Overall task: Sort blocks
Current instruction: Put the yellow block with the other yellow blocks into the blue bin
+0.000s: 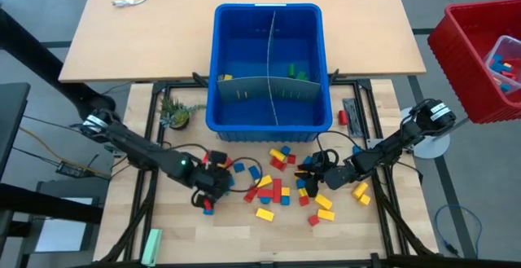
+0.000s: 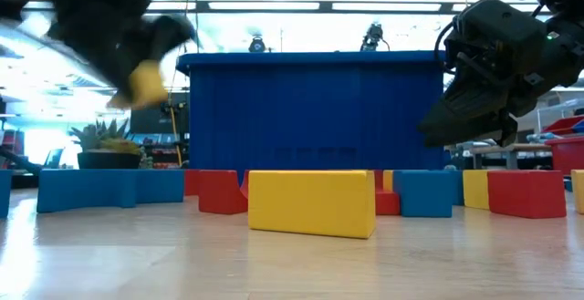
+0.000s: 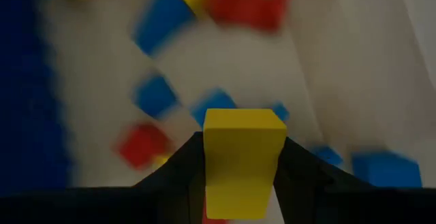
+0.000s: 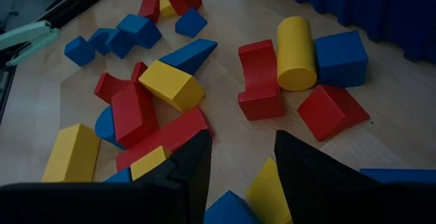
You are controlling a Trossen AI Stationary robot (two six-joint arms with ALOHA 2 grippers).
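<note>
Left pincer clamps a yellow block, lifted clear of the desk. Blue bin lies just ahead of it, beyond the scattered blocks. Right pincer half-open, empty, low over the blocks.

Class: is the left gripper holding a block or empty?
Holding: a yellow block sits clamped between the left gripper's dark fingers.

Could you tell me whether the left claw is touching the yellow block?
Touching: the left wrist view shows the left claw with a finger against each side of the yellow block.
</note>
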